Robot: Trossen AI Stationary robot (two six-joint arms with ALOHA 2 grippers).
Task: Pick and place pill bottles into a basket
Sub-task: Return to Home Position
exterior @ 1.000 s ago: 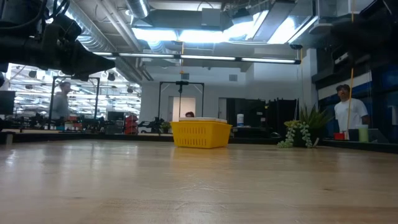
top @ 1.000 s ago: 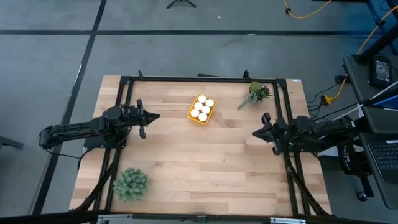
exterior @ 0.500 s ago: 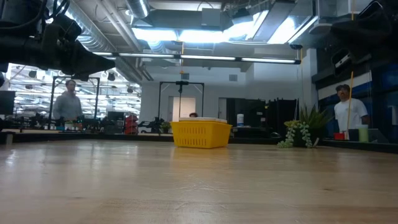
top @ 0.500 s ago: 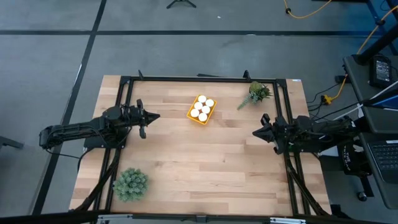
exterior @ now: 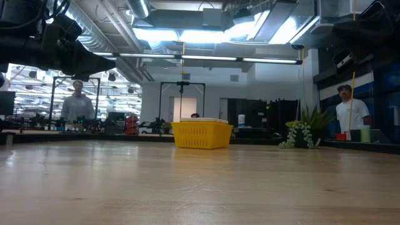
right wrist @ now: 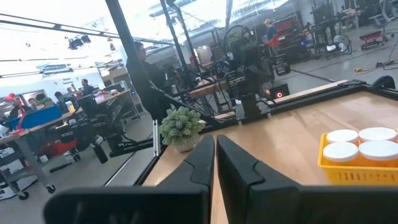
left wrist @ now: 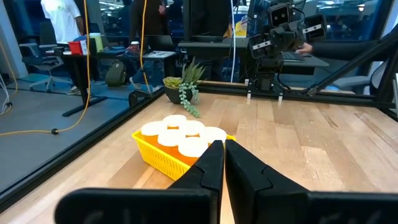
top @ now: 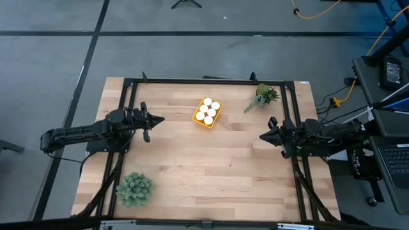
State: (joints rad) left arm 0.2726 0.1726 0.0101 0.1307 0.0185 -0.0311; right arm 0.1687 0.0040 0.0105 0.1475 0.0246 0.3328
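The yellow basket (top: 207, 113) stands on the table at the far middle, with several white-capped pill bottles (top: 208, 112) upright inside it. It also shows in the low view (exterior: 201, 134), the left wrist view (left wrist: 166, 155) and the right wrist view (right wrist: 354, 167). My left gripper (top: 160, 119) is shut and empty, above the table to the basket's left. My right gripper (top: 262, 136) is shut and empty, near the table's right side.
A green plant (top: 133, 189) stands at the near left and a trailing plant (top: 262, 96) at the far right. A black frame (top: 211, 81) runs along the table's edges. People stand in the room beyond the table (exterior: 350, 115).
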